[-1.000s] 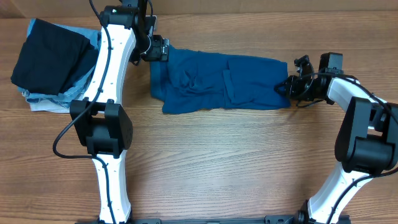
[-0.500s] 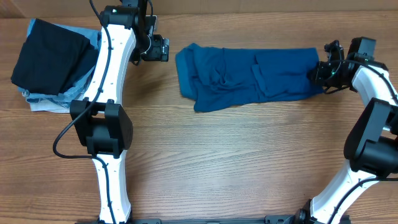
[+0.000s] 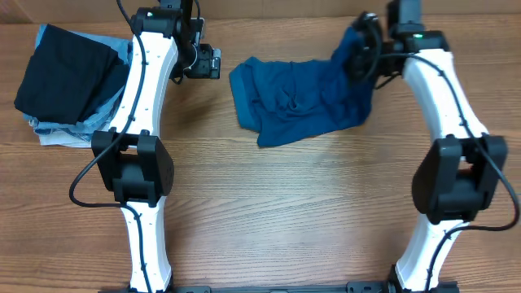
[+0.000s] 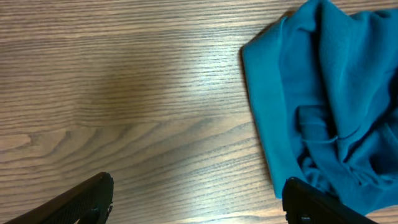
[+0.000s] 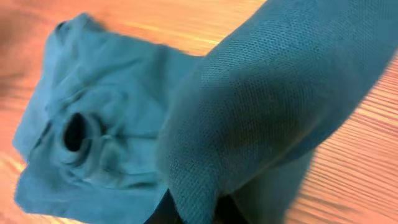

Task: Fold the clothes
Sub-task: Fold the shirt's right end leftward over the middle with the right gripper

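Overhead looks straight down on the whole desk [image 3: 285, 220]; 2 close wrist views share its blue shirt [image 3: 285, 102].

no readable text or numbers in any view, blue garment [image 3: 293, 102] without visible label or brand

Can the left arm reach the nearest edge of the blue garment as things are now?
Probably yes. The left gripper hangs with jaws open just beside the blue garment; only bare table lies between them. The right gripper holds the far end, away from that edge.
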`<state>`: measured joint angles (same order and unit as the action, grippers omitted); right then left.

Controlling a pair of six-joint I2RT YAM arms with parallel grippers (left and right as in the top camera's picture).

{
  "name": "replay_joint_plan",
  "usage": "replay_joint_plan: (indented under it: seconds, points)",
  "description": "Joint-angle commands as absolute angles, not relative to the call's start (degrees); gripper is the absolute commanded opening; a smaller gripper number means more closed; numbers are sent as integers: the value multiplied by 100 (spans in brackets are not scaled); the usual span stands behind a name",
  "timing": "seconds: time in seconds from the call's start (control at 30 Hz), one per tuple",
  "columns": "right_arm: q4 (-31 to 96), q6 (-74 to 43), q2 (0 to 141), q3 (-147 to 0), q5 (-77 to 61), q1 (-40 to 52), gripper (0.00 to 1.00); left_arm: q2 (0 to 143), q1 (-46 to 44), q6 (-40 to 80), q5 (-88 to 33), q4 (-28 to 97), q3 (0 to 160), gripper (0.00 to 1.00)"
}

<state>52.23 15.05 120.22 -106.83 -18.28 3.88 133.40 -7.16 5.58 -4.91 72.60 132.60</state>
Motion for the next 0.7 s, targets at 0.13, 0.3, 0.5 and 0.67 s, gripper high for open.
replay_joint_plan:
  seconds: [0.13,0.3,0.5,0.67]
  points:
    - [5199,1503,11974,-10833,-1542,1365,4,13340,-742,508,-403,7140,13329,90]
    - [5111,1503,11974,-10833,-1540,1844,4,13340,-740,508,-401,7129,13329,90]
    - [4989,1505,11977,-10794,-1245,2233,4,13340,-740,508,-401,7135,13329,91]
    - [4829,1476,12053,-10718,-1249,2268,10,13340,-742,508,-401,7133,13329,92]
